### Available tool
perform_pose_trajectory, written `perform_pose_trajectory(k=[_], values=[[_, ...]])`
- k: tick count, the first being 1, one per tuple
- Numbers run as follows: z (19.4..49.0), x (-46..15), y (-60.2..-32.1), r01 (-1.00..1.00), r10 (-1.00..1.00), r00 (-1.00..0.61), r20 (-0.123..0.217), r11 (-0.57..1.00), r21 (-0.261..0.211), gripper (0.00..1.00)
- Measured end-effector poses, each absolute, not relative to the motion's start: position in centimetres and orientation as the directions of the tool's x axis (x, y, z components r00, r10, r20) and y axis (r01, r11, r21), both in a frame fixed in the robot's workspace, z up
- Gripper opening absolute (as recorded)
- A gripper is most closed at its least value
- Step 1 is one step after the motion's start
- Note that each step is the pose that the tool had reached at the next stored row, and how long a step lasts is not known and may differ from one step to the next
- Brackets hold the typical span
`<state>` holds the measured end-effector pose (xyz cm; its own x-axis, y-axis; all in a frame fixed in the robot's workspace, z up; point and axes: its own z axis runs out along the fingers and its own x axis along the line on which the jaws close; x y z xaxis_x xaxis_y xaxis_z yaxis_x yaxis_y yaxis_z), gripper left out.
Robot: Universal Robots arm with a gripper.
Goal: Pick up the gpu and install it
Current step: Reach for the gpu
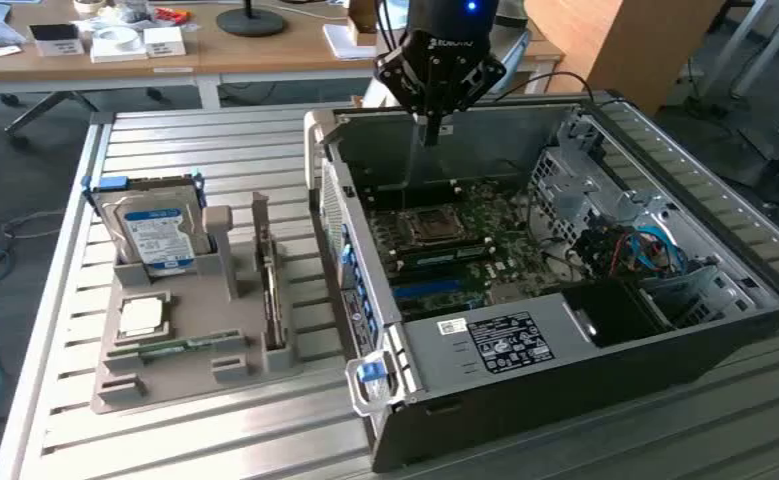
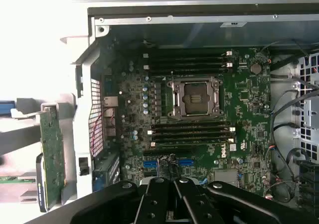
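Gpu (image 1: 270, 290) on its long edge in a slot of the grey holder (image 1: 196, 320), just beside the open computer case (image 1: 563, 410), on the case's side toward the exterior view's left. Touched by nothing. From the wrist, the gpu (image 2: 52, 149) seen just outside the case wall: green board, black face behind.

Pincer (image 1: 429, 130) well apart from the card, hanging above the case over the motherboard (image 1: 476, 215), fingers pressed together on nothing.

Handling, as a judgement: light, thin and stiff, yet fragile — bare circuit board, small soldered parts, a contact edge better left unrubbed. Probably best taken across the thickness at the upper edge, near the middle of the length, to avoid tipping or swinging. Smooth faces likely slippery, hence a square, firm pinch without crushing. Little room on either side of the slot, by the look of things.

Writing: "DELL" logo (image 2: 230, 147) in white on the motherboard inside the case. Black-and-white rating label (image 1: 503, 340) on the power supply at the case's near end — print too small to read. Blue label on the hard drive (image 1: 156, 235), farther from the case than the gpu, likewise unreadable. Lettering on the pincer's body: "ROBOTIQ".
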<state>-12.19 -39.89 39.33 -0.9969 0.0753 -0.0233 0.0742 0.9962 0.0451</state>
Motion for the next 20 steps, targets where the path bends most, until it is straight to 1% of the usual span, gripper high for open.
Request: perform_pose_trajectory(k=[20], values=[[39.3, -13.5, -39.9, 0.074, 0.075, -0.997, -0.023, 0.996, 0.045, 0.11]])
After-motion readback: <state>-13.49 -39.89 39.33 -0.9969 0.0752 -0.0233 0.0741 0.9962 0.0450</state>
